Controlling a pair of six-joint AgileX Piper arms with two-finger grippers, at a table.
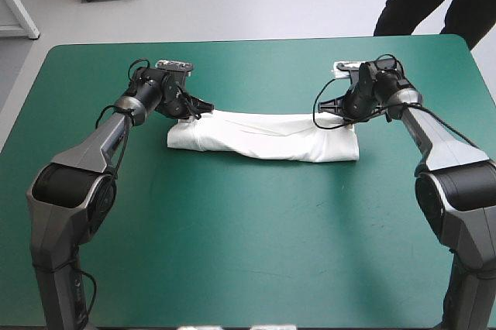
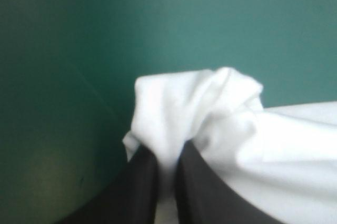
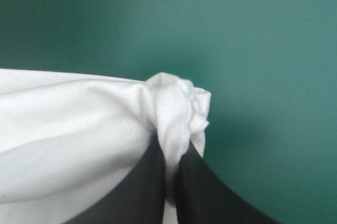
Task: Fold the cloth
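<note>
The white T-shirt point(image 1: 263, 136) lies as a long folded band across the middle of the teal-green table. My left gripper point(image 1: 188, 108) is shut on its far left corner, and my right gripper point(image 1: 343, 109) is shut on its far right corner. In the left wrist view a bunched fold of T-shirt point(image 2: 195, 108) sticks up between the black fingers point(image 2: 139, 182) of my left gripper point(image 2: 168, 153). The right wrist view shows the same: a crumpled knob of T-shirt point(image 3: 176, 103) pinched by my right gripper point(image 3: 171, 153), fingers point(image 3: 200, 187) nearly together.
Teal-green cover point(image 1: 248, 252) stretches wide in front of the T-shirt, toward the table's near edge. A narrower strip of cover point(image 1: 263, 74) lies beyond it, up to the far edge.
</note>
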